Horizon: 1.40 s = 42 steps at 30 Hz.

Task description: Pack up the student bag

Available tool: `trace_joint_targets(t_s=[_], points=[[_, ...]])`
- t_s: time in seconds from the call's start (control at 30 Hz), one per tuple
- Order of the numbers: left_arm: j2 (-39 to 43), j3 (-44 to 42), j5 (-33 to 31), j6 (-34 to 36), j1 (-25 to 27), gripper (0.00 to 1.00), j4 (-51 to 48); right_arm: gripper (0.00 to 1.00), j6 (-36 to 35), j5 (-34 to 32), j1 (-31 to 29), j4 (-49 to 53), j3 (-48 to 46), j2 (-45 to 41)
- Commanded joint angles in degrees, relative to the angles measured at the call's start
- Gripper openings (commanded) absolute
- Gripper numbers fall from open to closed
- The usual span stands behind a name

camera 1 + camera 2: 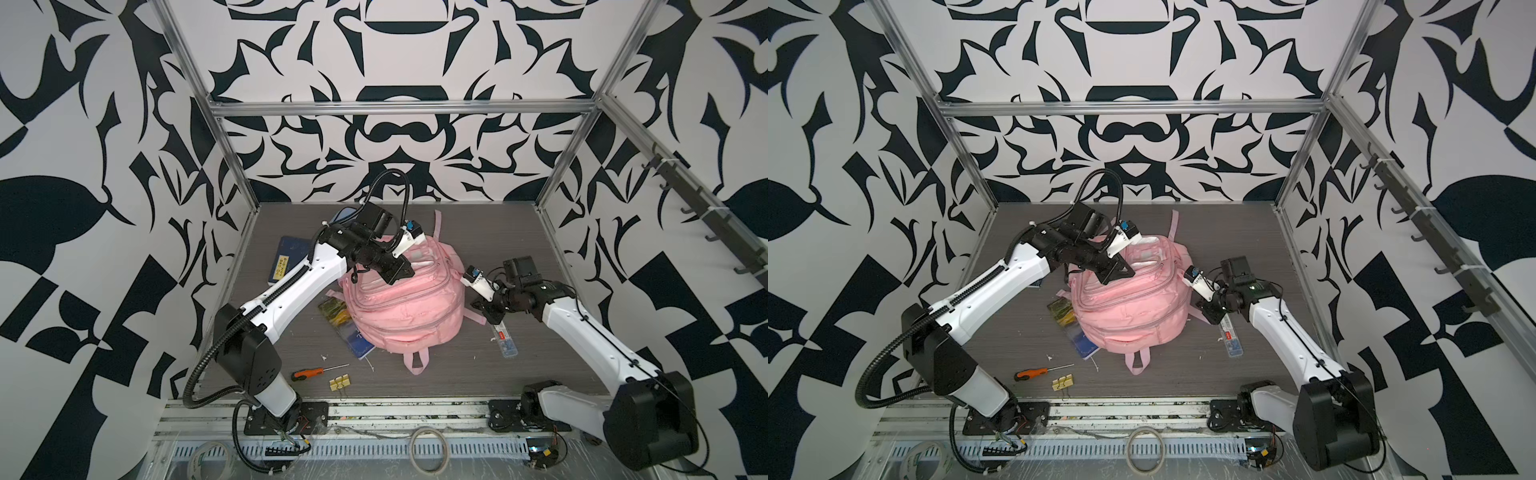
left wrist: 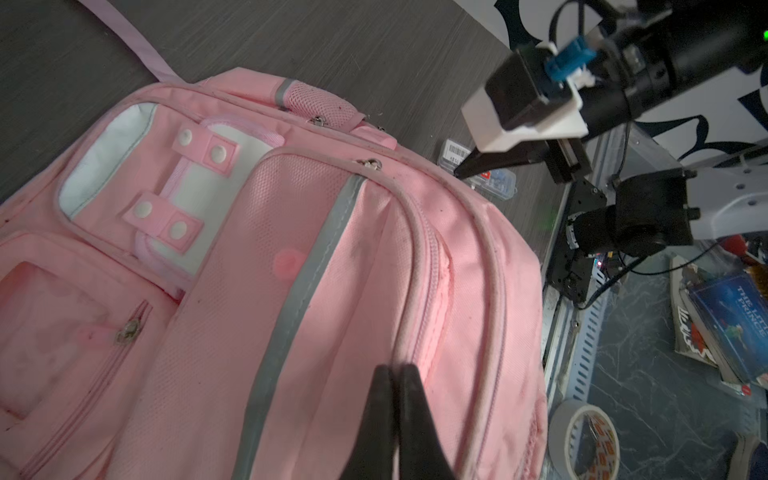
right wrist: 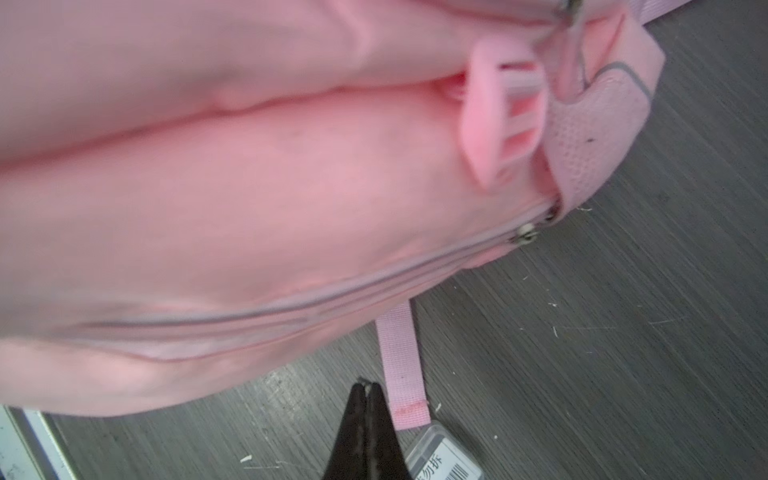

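The student bag (image 1: 405, 307) (image 1: 1129, 311), pink with grey reflective stripes, lies face up mid-table in both top views. My left gripper (image 1: 400, 271) (image 1: 1118, 272) hovers over its upper front. In the left wrist view that gripper (image 2: 395, 368) is shut, with its tips close to a zip seam of the bag (image 2: 291, 257) and nothing visible between them. My right gripper (image 1: 490, 314) (image 1: 1211, 314) sits at the bag's right side. The right wrist view shows it (image 3: 365, 386) shut and empty above the table, beside a loose pink strap end (image 3: 401, 361); the bag (image 3: 291, 187) fills the upper left of that view.
A blue book (image 1: 286, 259) and a blue pencil case (image 1: 344, 215) lie at the back left. A colourful booklet (image 1: 340, 322) pokes out from under the bag. A clear plastic box (image 1: 505, 340) (image 3: 444, 455) lies at the right; an orange screwdriver (image 1: 307, 373) and binder clips (image 1: 340, 382) in front.
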<state>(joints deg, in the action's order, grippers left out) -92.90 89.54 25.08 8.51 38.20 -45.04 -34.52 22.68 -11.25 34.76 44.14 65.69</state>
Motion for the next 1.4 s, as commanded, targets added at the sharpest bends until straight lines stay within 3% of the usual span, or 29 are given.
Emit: trace_joint_targets(t_s=[0.0, 0.17, 0.27, 0.43, 0.63, 0.67, 0.7, 0.77, 0.8, 0.93, 1.13, 1.2, 1.37], points=[[0.4, 0.5, 4.5, -2.4, -0.6, 0.00, 6.1, 0.04, 2.4, -1.4, -0.3, 0.4, -1.8, -3.7], [1.5, 0.6, 8.2, 1.2, -0.6, 0.00, 2.8, 0.40, 5.8, -1.1, 1.0, -2.2, 0.3, -2.1], [1.8, 0.4, 9.1, 2.7, -0.6, 0.00, -0.5, 0.57, 8.2, -2.9, 2.2, -5.2, 2.2, 0.9], [4.8, -4.0, 6.9, 1.3, -0.6, 0.00, 1.0, 0.67, 17.8, 2.2, 9.3, -16.1, 1.7, 1.1], [7.8, -10.0, -0.9, 1.1, -0.6, 0.00, 0.7, 0.68, 29.6, 0.4, 10.2, -22.2, -2.0, 0.0], [8.5, -11.3, -2.6, 1.4, -0.6, 0.04, 1.0, 0.69, 31.0, -0.2, 10.2, -22.9, -3.0, -0.6], [9.3, -12.8, -4.3, 1.4, -0.6, 0.16, 1.6, 0.69, 32.7, -1.2, 10.2, -23.6, -4.1, -1.5], [10.7, -15.0, -6.7, 0.8, -0.6, 0.50, 2.5, 0.69, 34.9, -2.3, 10.2, -23.8, -5.3, -3.3], [11.0, -15.2, -8.0, 0.3, -0.4, 0.60, 2.1, 0.69, 35.6, -2.8, 10.2, -23.0, -5.2, -4.0], [12.2, -14.6, -15.3, -4.3, 2.0, 0.80, 2.2, 0.69, 38.9, -6.2, 10.1, -20.0, -2.9, -4.6], [8.4, -11.6, -28.6, -10.7, 16.0, 0.84, 1.9, 0.81, 45.0, -11.7, 10.2, -15.5, 1.2, -5.0], [5.5, -10.0, -33.5, -13.6, 19.8, 0.84, 0.6, 0.99, 45.7, -12.3, 10.2, -15.0, 1.7, -4.8], [-4.1, -3.8, -43.2, -19.8, 25.9, 0.84, -2.2, 1.00, 47.0, -13.6, 10.2, -16.0, 1.2, -4.1]])
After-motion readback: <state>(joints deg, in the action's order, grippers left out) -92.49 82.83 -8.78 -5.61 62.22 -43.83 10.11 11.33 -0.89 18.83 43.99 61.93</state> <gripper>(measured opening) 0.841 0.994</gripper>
